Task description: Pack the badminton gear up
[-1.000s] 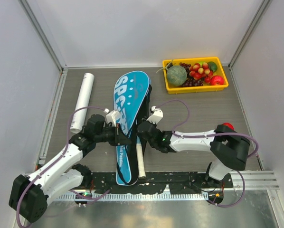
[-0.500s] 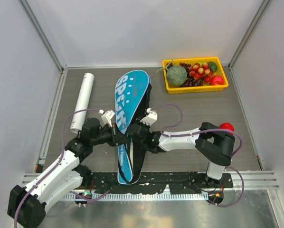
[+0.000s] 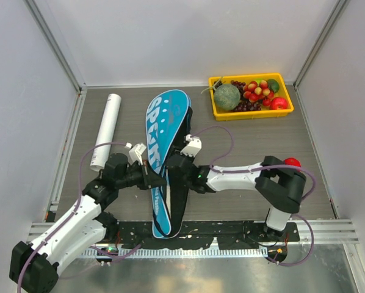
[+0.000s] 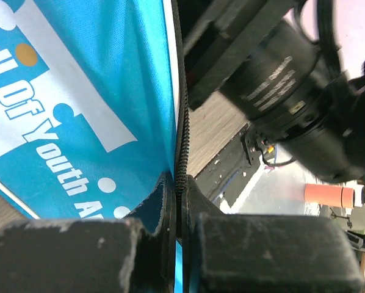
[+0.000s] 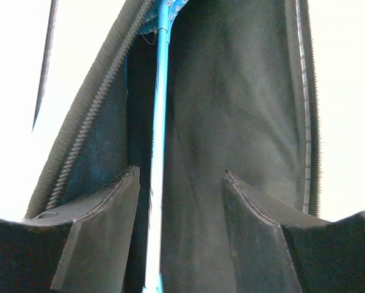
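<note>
The blue "SPORT" bag (image 3: 166, 116) lies lengthwise in the middle of the table, its long side unzipped. My left gripper (image 3: 159, 181) is shut on the bag's zipper edge (image 4: 181, 152) and holds that flap up. My right gripper (image 3: 173, 175) reaches into the opening and stands open (image 5: 180, 177). A light-blue racket shaft (image 5: 159, 122) runs between its fingers inside the dark lining, close to the left finger (image 5: 106, 220) and not gripped. The white tube (image 3: 106, 130) lies on the table to the left of the bag.
A yellow tray (image 3: 251, 114) of fruit stands at the back right. A red round fruit (image 3: 292, 162) sits by the right arm's elbow. The right arm's wrist (image 4: 280, 73) crowds close beside the left gripper. Grey walls enclose the table on three sides.
The white racket handle that stuck out of the bag's near end has gone inside. My right gripper moved left into the opening and opened. The left gripper kept its hold on the flap.
</note>
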Robot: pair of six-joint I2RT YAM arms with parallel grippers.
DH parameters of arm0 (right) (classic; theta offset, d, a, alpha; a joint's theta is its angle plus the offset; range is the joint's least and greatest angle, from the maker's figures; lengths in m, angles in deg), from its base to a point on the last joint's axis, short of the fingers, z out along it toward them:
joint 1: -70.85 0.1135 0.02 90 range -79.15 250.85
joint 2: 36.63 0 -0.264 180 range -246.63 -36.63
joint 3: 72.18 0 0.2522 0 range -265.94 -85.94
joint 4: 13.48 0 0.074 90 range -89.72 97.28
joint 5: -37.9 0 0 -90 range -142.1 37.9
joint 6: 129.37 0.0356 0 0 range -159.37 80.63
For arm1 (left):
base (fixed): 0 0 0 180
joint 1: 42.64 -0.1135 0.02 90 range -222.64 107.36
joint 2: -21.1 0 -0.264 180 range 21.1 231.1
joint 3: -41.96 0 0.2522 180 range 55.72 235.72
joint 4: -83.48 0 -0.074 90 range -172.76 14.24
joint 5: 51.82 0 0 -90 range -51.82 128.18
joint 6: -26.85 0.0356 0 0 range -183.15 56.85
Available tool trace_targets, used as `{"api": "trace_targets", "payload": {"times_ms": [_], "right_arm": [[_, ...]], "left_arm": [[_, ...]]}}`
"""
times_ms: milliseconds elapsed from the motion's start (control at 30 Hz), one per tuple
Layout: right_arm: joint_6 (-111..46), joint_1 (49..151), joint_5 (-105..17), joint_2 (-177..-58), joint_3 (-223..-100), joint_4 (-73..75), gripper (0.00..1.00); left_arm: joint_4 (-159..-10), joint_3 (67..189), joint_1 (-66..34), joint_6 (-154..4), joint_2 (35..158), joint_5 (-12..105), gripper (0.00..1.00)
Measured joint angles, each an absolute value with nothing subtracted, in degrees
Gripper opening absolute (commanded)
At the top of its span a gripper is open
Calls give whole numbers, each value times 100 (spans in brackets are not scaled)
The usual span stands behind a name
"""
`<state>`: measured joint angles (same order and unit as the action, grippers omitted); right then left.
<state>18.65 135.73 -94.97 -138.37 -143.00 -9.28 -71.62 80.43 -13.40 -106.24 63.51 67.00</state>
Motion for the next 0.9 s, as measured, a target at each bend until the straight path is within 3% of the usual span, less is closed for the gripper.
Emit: {"api": "trace_targets", "payload": {"times_ms": [400, 900], "right_arm": [[3, 12596, -7010, -11948, -13328, -1009, 69], [-637, 11005, -5004, -13205, -13286, -1529, 72]], "left_arm": [[-6909, 8104, -1388, -10667, 6144, 6918, 0], [-6478, 8301, -1482, -10635, 5982, 6971, 0]]}}
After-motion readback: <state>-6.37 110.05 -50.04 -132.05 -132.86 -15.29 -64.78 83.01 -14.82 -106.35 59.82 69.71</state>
